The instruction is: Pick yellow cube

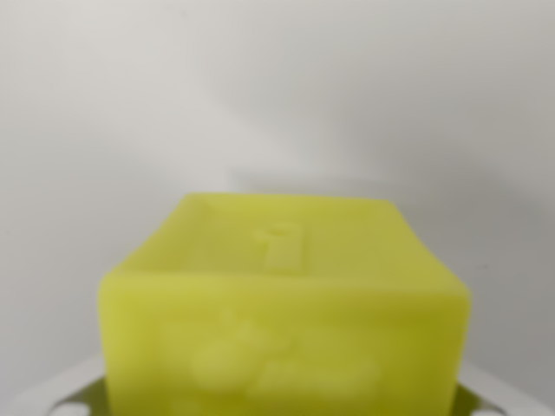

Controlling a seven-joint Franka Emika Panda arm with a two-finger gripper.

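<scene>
Yellow cube [282, 321] fills the lower middle of the wrist view, very close to the lens and out of focus. Colour is a bright yellow-green. Two faces show: the top face, sloping away toward the upper part of the picture, and the front face toward the camera, cut off by the bottom edge. Top face carries a small raised or embossed mark near its middle, shape unclear from blur. Front face has paler blotchy relief, also too blurred to read.

White parts of the end effector [279, 400] show at the bottom corners, one on the wrist view's left and one on the wrist view's right, each just beside a lower side of the cube. Contact with the cube cannot be confirmed, fingertips are hidden behind or below the cube. Cannot tell whether the end effector is spread or pinching the cube.

Background is a plain pale grey-white surface [277, 95] with soft shadow bands above the cube. Cannot tell if it is table or wall.
</scene>
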